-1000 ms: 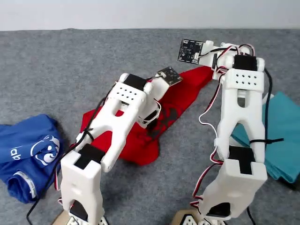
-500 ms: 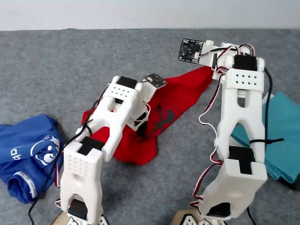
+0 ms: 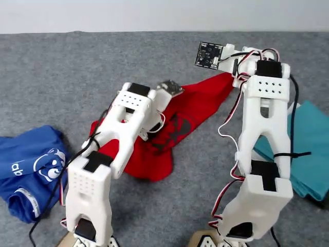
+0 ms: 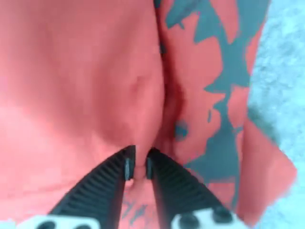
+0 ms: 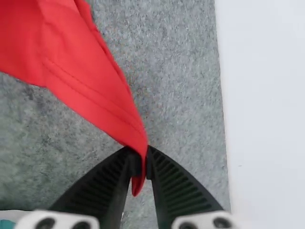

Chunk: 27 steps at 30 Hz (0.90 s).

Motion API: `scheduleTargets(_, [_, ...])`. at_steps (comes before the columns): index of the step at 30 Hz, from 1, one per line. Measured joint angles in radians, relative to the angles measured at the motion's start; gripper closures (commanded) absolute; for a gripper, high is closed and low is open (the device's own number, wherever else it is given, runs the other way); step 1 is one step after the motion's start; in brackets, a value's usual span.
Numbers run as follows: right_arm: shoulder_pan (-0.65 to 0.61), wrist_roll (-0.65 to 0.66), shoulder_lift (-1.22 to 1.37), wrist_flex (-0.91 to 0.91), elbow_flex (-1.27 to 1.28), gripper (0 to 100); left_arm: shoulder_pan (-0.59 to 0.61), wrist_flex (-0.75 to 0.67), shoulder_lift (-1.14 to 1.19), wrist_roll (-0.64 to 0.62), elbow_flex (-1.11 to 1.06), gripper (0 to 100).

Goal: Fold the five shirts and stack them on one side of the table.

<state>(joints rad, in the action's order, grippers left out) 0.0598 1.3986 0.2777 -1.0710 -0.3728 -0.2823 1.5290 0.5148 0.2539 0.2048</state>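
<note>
Closed tight at the left end effector on a small raised pleat of the red shirt, black ribbed fingers almost meeting, only the pinch of cloth between. Closed likewise at the right end effector on a far corner of the same shirt, hem gripped, a little tab of red poking back between the tips. Stretched from that corner in a long slanting sheet toward the left arm, mid-counter, rumpled and partly doubled over at the near end. Soft smooth knit, stitched hem, a dark grey printed graphic of jagged shapes just beside the left pinch; no lettering legible there.

Underneath, a counter covered in coarse mottled grey felt or carpet. Beyond its far edge, a plain pale backdrop.

Well apart at the left side, a crumpled blue shirt with a white cartoon bear face and part of a white word, cut off at the frame edge. At the right side, partly behind the right arm, a teal shirt lying flat with straight edges. Both arms white plastic with black servo blocks, loose wires along the right one.
</note>
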Motion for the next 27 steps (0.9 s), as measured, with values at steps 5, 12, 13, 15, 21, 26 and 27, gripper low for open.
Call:
scheduleTargets(5, [0.000, -0.026, -0.002, -0.002, 0.000, 98.8, 0.026, 0.035, -0.138, 0.000, 0.000, 99])
scheduleTargets(12, [0.000, -0.075, -0.126, -0.061, 0.000, 98.8, 0.141, 0.061, -0.321, -0.002, 0.000, 99])
scheduleTargets(13, [0.000, -0.094, -0.149, -0.066, 0.000, 98.8, 0.164, 0.061, -0.358, -0.002, 0.000, 99])
scheduleTargets(15, [0.000, -0.115, -0.206, -0.081, 0.000, 98.8, 0.209, 0.061, -0.440, -0.002, 0.009, 99])
scheduleTargets(21, [0.000, -0.126, -0.385, -0.097, 0.000, 98.8, 0.301, 0.061, -0.674, -0.002, 0.146, 99])
scheduleTargets(26, [-0.002, -0.130, -0.548, -0.058, 0.000, 98.8, 0.376, 0.061, -0.819, -0.002, 0.247, 99])
scheduleTargets(27, [-0.002, -0.130, -0.582, -0.048, 0.000, 98.8, 0.391, 0.061, -0.845, -0.002, 0.265, 99])
